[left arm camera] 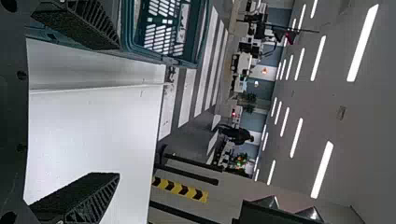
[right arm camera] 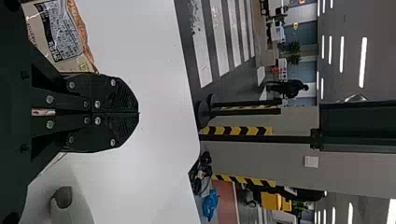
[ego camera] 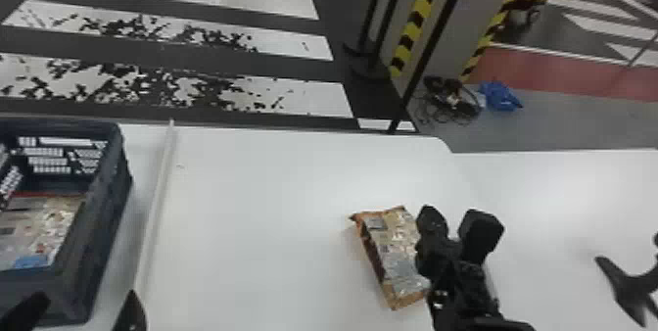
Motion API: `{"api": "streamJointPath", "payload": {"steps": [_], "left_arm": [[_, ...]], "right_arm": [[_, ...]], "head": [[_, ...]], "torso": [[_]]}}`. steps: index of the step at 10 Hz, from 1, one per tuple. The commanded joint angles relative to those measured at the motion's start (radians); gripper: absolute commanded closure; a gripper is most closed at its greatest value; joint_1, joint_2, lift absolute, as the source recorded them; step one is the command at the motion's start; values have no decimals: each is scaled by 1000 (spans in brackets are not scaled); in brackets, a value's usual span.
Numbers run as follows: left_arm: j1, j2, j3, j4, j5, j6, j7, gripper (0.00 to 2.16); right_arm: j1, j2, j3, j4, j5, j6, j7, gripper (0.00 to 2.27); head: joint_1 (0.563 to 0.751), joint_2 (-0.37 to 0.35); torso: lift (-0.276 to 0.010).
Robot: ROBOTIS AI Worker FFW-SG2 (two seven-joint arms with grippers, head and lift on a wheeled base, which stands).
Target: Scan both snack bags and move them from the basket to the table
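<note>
One snack bag (ego camera: 396, 251) lies on the white table, its printed label also in the right wrist view (right arm camera: 63, 35). The other snack bag (ego camera: 41, 232) is inside the dark basket (ego camera: 105, 207) at the left. My left gripper (ego camera: 81, 305) is open by the basket's near side; in the left wrist view its fingers (left arm camera: 74, 114) stand wide apart with nothing between them. My right gripper (ego camera: 431, 227) is at the table bag's right edge, overlapping it in view; whether they touch I cannot tell. In the right wrist view the gripper (right arm camera: 139, 112) is shut, with the bag beside it.
A thin pale strip (ego camera: 155, 207) runs along the table between basket and bag. A dark curved object (ego camera: 626, 286) stands at the head view's right edge. In the right wrist view a grey rounded object (right arm camera: 72, 210) is on the gripper's other side from the bag.
</note>
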Motion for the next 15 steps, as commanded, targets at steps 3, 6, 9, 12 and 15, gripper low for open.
{"api": "streamJointPath", "payload": {"steps": [3,6,9,12,15], "left_arm": [[8,6,17,6,17,-8,-22,12],[4,9,55,31,58,-17,-46,12],[-2,11,66,37,72,-17,-55,12],[-12,9,69,44,75,-17,-57,12],[-12,4,69,44,75,-17,-57,12]], "right_arm": [[50,-14,-34,19,4,-81,21,2253],[68,-33,-57,77,4,-148,38,2256],[70,-37,-49,142,18,-228,41,2253],[76,-37,-36,193,26,-283,43,2256],[91,-37,-25,211,24,-311,49,2256]], "head": [[695,-326],[695,-348],[695,-350],[695,-338],[695,-332]], "torso": [[-98],[-98],[-98],[-98],[-98]]}}
